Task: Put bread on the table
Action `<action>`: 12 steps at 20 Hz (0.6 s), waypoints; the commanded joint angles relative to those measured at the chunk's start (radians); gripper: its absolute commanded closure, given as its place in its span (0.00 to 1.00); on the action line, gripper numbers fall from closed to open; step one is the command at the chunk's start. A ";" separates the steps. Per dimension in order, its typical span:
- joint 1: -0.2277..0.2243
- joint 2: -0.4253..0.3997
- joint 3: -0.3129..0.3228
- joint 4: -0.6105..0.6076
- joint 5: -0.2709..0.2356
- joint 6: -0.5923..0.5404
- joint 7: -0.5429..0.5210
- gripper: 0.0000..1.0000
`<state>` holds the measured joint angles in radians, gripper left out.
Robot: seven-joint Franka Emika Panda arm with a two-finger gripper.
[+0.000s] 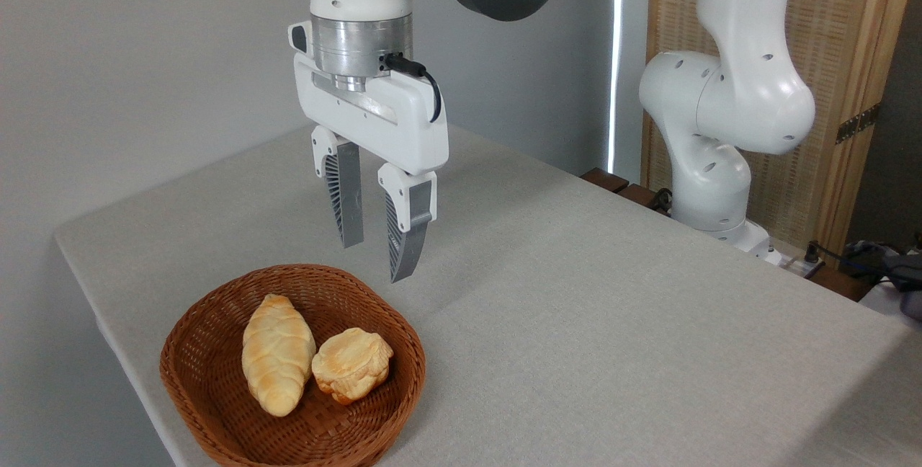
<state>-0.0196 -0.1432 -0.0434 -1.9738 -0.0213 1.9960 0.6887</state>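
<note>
While the claw (376,261) hangs fully open and empty, it should drop onto the small golden-orange lumpy bun (353,364) below in the brown wicker basket (216,416).

- The bread (353,364): a small, lumpy, roundish bun, golden-orange with a paler toasted top, lying in the wicker basket (216,330) (right-hand side of it), touching the longer braided loaf (277,353).
- The bench (612,308): broad, rectangular, covered in plain grey-beige cloth, with rounded corners.

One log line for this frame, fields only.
gripper: open, empty, above basket rim | bread: in basket, touching loaf | table: no bread
</note>
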 commanded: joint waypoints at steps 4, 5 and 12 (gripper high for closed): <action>-0.011 0.048 -0.015 0.015 0.026 0.070 0.003 0.00; -0.011 0.054 -0.022 0.015 0.044 0.084 0.003 0.00; -0.010 0.142 -0.023 0.015 0.119 0.107 0.008 0.00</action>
<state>-0.0284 -0.0530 -0.0686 -1.9738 0.0805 2.0801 0.6912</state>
